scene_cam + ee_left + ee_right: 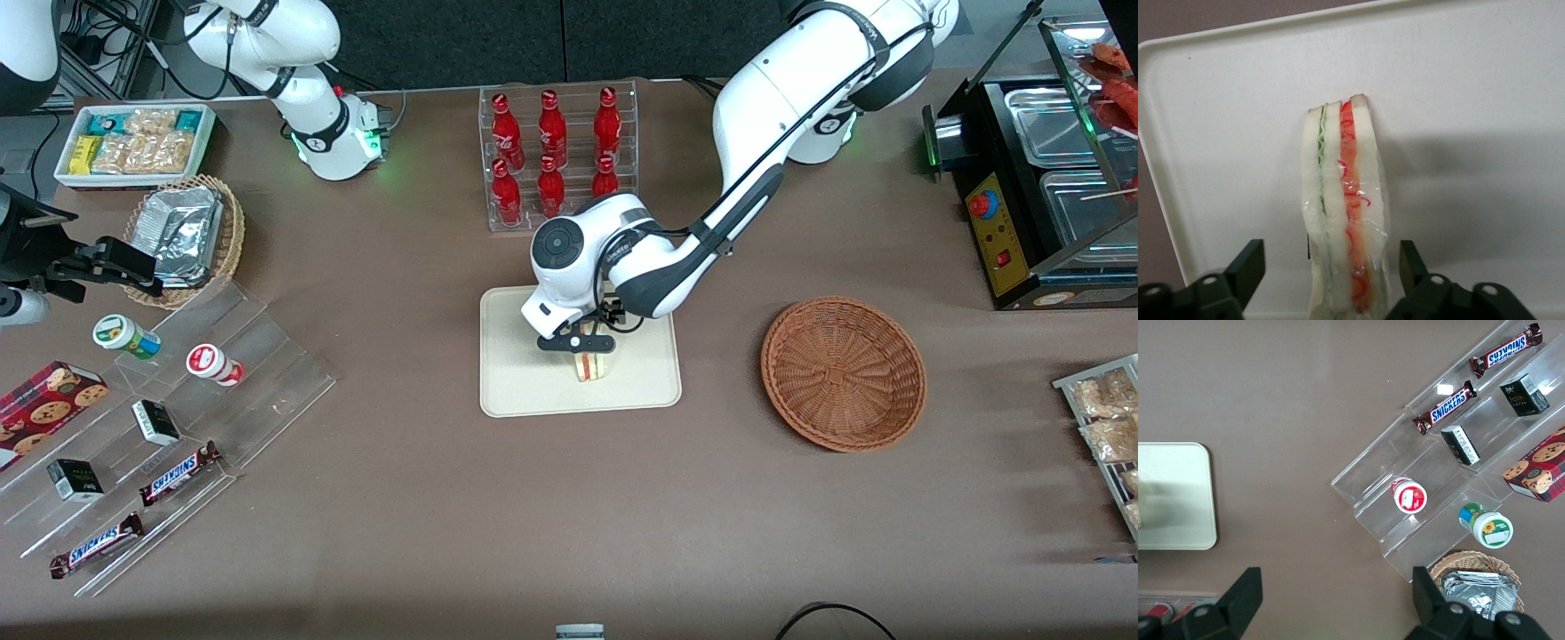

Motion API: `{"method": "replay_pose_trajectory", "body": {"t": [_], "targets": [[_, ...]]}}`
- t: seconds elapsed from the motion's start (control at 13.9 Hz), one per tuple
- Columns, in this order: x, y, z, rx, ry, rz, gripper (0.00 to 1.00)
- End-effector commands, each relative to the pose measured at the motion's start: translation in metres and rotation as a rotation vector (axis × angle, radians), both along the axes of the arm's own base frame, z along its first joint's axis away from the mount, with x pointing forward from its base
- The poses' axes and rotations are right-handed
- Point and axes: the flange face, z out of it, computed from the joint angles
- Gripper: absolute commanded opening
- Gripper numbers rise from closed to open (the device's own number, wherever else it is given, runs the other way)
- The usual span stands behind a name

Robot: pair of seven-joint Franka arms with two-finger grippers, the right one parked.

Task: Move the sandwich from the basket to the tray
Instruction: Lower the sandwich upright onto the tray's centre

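The sandwich (594,366) stands on its edge on the cream tray (516,391), in the part nearer the front camera. It is a wrapped white wedge with red and green layers. The left arm's gripper (587,349) is just above it, open, with a finger on each side and a gap between each finger and the bread. In the left wrist view the sandwich (1345,200) rests on the tray (1471,100) between the spread fingers of the gripper (1331,270). The reddish-brown basket (843,373) sits empty beside the tray, toward the working arm's end. The tray's corner shows in the right wrist view (1178,520).
A clear rack of red bottles (556,151) stands farther from the front camera than the tray. A clear stepped shelf (178,418) with snacks, a lighter foil basket (187,236) and a white snack bin (133,142) lie toward the parked arm's end. A black food warmer (1040,187) stands at the working arm's end.
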Motion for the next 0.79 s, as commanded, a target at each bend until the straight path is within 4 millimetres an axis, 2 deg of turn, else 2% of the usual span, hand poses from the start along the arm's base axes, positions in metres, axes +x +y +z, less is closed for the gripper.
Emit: {"method": "replay_pose_trajectory", "body": {"t": [0.0, 0.14, 0.43, 0.58, 0.72], "targets": [[0.006, -0.008, 0.010, 0.020, -0.018, 0.015, 1.00], [0.007, -0.014, 0.024, 0.027, -0.028, 0.013, 1.00], [0.018, -0.004, 0.053, 0.048, -0.040, 0.080, 1.00], [0.036, 0.013, 0.081, 0.030, -0.069, 0.119, 1.00], [0.058, 0.044, 0.110, 0.012, -0.047, 0.186, 1.00]]}}
